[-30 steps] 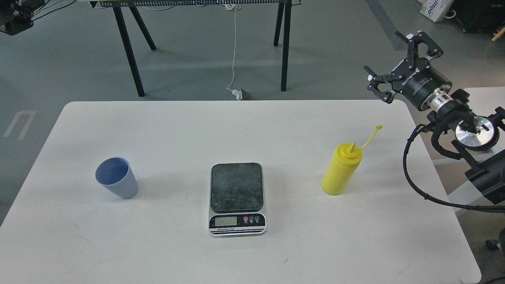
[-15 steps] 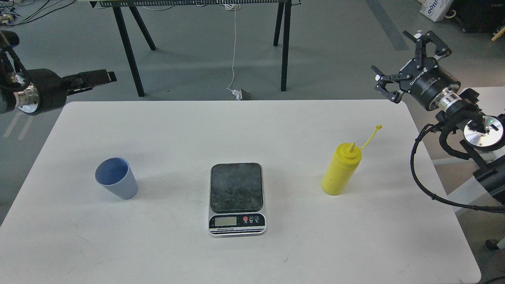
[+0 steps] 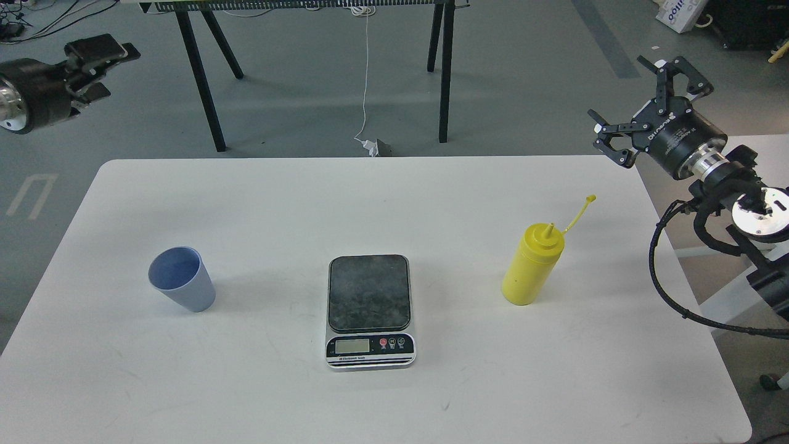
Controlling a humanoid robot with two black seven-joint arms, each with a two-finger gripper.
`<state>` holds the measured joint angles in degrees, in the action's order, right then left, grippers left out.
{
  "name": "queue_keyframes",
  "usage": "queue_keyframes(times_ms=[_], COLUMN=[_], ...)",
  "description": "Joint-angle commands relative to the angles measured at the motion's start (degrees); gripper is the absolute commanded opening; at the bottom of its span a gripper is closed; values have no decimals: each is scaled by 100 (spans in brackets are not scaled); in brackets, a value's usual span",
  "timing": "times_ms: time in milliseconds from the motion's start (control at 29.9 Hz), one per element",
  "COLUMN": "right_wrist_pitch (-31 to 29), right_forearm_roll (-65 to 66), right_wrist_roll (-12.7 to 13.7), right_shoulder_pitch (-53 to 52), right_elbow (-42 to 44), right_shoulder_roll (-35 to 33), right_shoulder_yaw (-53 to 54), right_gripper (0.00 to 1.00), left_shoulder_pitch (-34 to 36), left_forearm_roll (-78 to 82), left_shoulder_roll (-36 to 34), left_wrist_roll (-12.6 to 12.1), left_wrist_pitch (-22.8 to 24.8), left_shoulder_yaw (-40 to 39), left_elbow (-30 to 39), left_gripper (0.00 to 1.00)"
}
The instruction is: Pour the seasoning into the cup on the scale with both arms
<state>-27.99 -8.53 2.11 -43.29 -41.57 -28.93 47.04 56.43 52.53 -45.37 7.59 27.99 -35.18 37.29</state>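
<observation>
Three items well apart on white table (image 3: pixel 431 197).

Bare tabletop (image 3: pixel 431 203) across upper frame, lower corners | obstacles mid-frame, well apart: cup (image 3: pixel 182 279) left, scale (image 3: pixel 370 310) centre, bottle (image 3: pixel 532 265) right

On the white rounded table (image 3: pixel 259 203) I counted one small pale blue ribbed plastic cup (image 3: pixel 182 279), one flat digital kitchen scale (image 3: pixel 370 311) with a dark square platform, and one yellow plastic squeeze bottle (image 3: pixel 532 264) with a cone nozzle. Two of my black grippers were in view: my left gripper (image 3: pixel 92 61) and my right gripper (image 3: pixel 647 105).
</observation>
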Motion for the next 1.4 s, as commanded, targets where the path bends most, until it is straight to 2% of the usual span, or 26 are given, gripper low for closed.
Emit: queue_keyframes(times_ms=[0, 100, 201, 368, 435, 568, 669, 736, 802, 869, 1003, 1103, 1271, 1371], right_wrist_pitch=[-1, -1, -1, -1, -1, -1, -1, -1, -1, -1, -1, -1, -1, -1], right_forearm_roll=[0, 0, 0, 0, 0, 0, 0, 0, 0, 0, 0, 0, 0, 0], right_wrist_roll=[-9, -9, -18, -18, -18, -27, -27, -27, -27, -27, -27, -27, -36, -36], right_shoulder_pitch=[5, 5, 5, 5, 5, 5, 5, 5, 5, -4, -4, -4, 5, 31], right_elbow=[-9, 0, -9, 0, -9, -17, -17, -9, -9, -9, 0, 0, 27, 35], right_shoulder_roll=[10, 28, 54, 80, 89, 142, 151, 151, 159, 177, 239, 239, 247, 256], right_shoulder_yaw=[6, 7, -2, -2, 7, 15, 24, 24, 24, 24, 33, 33, 42, 42], right_gripper=[99, 99, 99, 99, 99, 99, 99, 99, 99, 99, 99, 99, 99, 99], left_shoulder_pitch=[78, 376, 692, 1307, 1536, 1625, 1634, 1599, 1581, 1625, 1713, 1800, 2029, 2003], left_forearm_roll=[-1348, -2200, -3158, -4206, -4470, -5216, -5883, -6411, -6572, -6554, -6441, -5294, -2682, -1381], left_shoulder_roll=[142, 449, 652, 977, 1004, 1135, 1179, 1407, 1680, 1724, 1523, 1093, 802, 609], left_wrist_roll=[-476, -1013, -1172, -1181, -1094, -935, -918, -682, -217, 66, 128, 207, 664, 910], left_wrist_pitch=[1, 1, 1, 1, 1, 1, 1, 1, 1, 1, 1, 1, 1, 1], left_shoulder_yaw=[-15, -59, -51, -51, -68, -95, -287, -620, -692, -666, -631, -281, 230, 292], left_elbow=[-625, -819, -1126, -1400, -1400, -1400, -1400, -1408, -1417, -1487, -1637, -1646, -1497, -1173], left_gripper=[100, 100, 100, 100, 100, 100, 100, 100, 100, 100, 99, 100, 100, 100])
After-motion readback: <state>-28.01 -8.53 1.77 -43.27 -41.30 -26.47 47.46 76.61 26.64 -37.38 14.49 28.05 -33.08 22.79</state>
